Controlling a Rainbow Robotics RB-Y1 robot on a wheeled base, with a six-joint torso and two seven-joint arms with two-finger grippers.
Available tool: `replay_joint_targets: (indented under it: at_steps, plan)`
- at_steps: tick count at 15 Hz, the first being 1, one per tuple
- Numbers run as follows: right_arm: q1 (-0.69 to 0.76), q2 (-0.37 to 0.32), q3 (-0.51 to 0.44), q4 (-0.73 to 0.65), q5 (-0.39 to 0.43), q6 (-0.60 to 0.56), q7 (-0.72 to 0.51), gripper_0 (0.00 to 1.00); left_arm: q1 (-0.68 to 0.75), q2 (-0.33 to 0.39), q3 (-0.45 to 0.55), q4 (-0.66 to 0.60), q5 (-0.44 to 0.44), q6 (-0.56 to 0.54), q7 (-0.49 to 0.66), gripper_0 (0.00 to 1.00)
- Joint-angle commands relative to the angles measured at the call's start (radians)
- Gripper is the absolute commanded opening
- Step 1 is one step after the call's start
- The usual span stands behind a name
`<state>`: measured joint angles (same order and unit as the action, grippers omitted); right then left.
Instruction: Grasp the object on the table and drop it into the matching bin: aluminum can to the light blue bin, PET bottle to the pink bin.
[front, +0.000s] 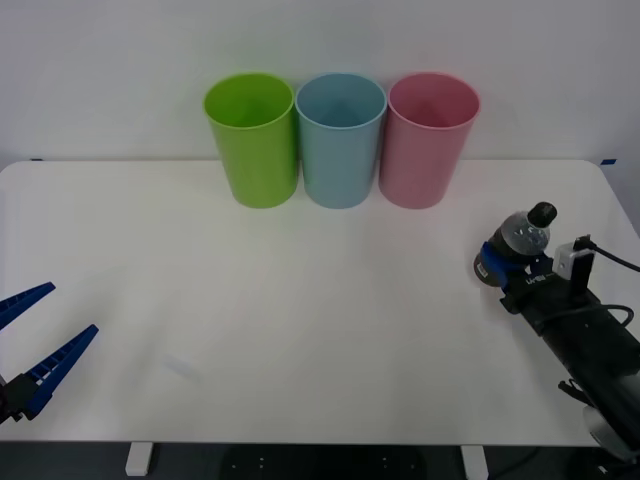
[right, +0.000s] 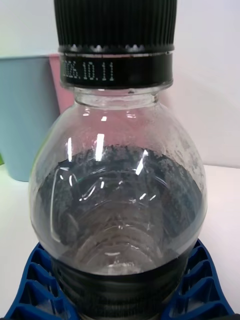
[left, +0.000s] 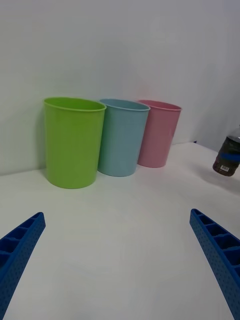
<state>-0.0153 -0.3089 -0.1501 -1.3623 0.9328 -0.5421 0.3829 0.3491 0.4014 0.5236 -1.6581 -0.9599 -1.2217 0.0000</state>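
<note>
PET bottle (right: 117, 200) between right gripper (front: 497, 268) jaws.

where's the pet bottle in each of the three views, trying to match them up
Front view: the PET bottle sits at the table's right side, in the right gripper, tilted.
Right wrist view: the bottle is close up, centred, blue fingers on either side of its lower body.
Left wrist view: the bottle shows at the far right edge, partly cut off.
Shared landmark: the pink bin.

PET bottle (front: 522, 240) above the table (front: 300, 320), right of the bins.
</note>
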Motion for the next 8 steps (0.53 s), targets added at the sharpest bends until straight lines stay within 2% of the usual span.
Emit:
replay_joint_targets:
  at_steps: [1,6,8]
  plan:
    - [0.080,-0.018,0.000,-0.132,0.037,-0.010,-0.111,0.00,0.000,0.000,0.000,0.000,0.000,0.000,0.000,1.00]
    - [0.158,-0.041,-0.002,-0.321,0.069,-0.041,-0.292,0.00,0.000,0.000,0.000,0.000,0.000,0.000,0.000,1.00]
    - [0.158,-0.055,-0.009,-0.379,0.110,-0.038,-0.391,0.00,0.000,0.000,0.000,0.000,0.000,0.000,0.000,1.00]
